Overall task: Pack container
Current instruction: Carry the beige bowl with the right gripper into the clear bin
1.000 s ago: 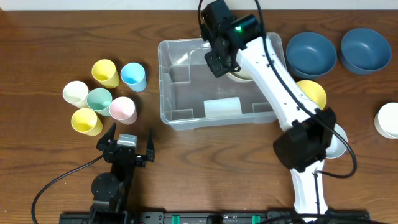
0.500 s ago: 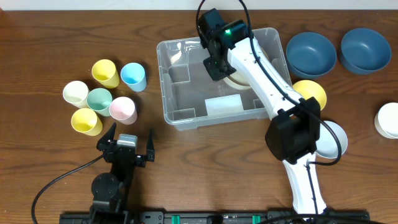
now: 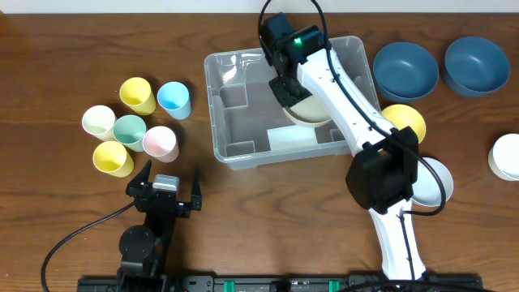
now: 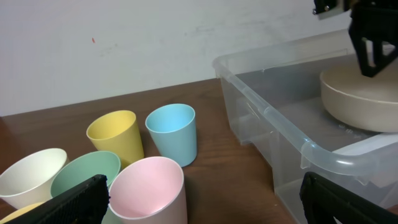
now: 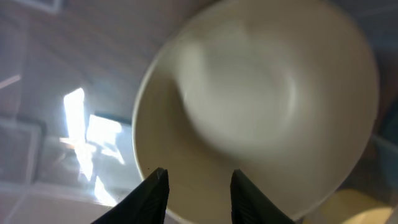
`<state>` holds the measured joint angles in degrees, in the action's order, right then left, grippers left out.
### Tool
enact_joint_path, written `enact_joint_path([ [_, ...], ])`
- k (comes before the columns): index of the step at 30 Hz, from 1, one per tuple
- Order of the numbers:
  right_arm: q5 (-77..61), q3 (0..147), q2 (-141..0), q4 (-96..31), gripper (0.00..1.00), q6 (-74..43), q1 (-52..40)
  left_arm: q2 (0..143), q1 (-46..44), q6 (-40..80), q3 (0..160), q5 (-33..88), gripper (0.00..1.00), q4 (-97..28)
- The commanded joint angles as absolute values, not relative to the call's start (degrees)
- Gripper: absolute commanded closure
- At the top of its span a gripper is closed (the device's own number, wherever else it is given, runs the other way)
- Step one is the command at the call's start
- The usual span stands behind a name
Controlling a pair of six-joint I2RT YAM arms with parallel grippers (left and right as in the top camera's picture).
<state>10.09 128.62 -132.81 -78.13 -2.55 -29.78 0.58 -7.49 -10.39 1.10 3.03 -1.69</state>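
Note:
The container (image 3: 212,97) is a large clear bin at the table's far centre; it also shows in the left wrist view (image 4: 273,118). A cream bowl (image 3: 312,111) lies inside it on the right side, seen too in the wrist views (image 4: 360,99) (image 5: 261,93). My right gripper (image 3: 284,85) hovers just over the bowl's far rim, jaws apart (image 5: 196,186), holding nothing; it shows from the side in the left wrist view (image 4: 373,43). My left gripper (image 3: 166,191) rests open and empty near the front edge, facing the cups (image 4: 211,208).
Several cups stand left of the bin: yellow (image 3: 138,95), blue (image 3: 174,100), cream (image 3: 99,122), green (image 3: 130,128), pink (image 3: 160,143), yellow (image 3: 112,158). Two blue bowls (image 3: 405,70) (image 3: 477,65), a yellow bowl (image 3: 409,120) and white bowls (image 3: 434,180) (image 3: 507,156) lie on the right.
The right gripper has come down over the cream bowl inside the bin and partly opened its jaws; the bowl now shows more fully below the gripper. The left arm has not moved.

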Motion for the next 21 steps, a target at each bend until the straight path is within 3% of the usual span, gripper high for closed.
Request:
enact_joint_path([
  [1,9.26,129.29,-130.96,-80.90,0.67,-3.51,-29.06,0.23,-7.14,-10.68,0.23,2.98,0.02,-3.86],
  [5,9.15,129.32,-128.60,-84.71,0.80,-5.48,-29.04,0.23,-7.14,-10.70,0.23,2.98,0.02,-3.86],
  [13,8.34,129.32,-123.72,-94.50,0.95,-10.37,-29.06,0.23,-7.14,-10.68,0.23,2.98,0.02,-3.86],
  [16,6.00,129.08,-122.78,-97.36,0.99,-10.79,-29.06,0.23,-7.14,-10.68,0.23,2.98,0.02,-3.86],
  [21,4.47,128.62,-122.28,-97.30,0.96,-10.68,-29.43,0.23,-7.14,-10.68,0.23,2.98,0.02,-3.86],
])
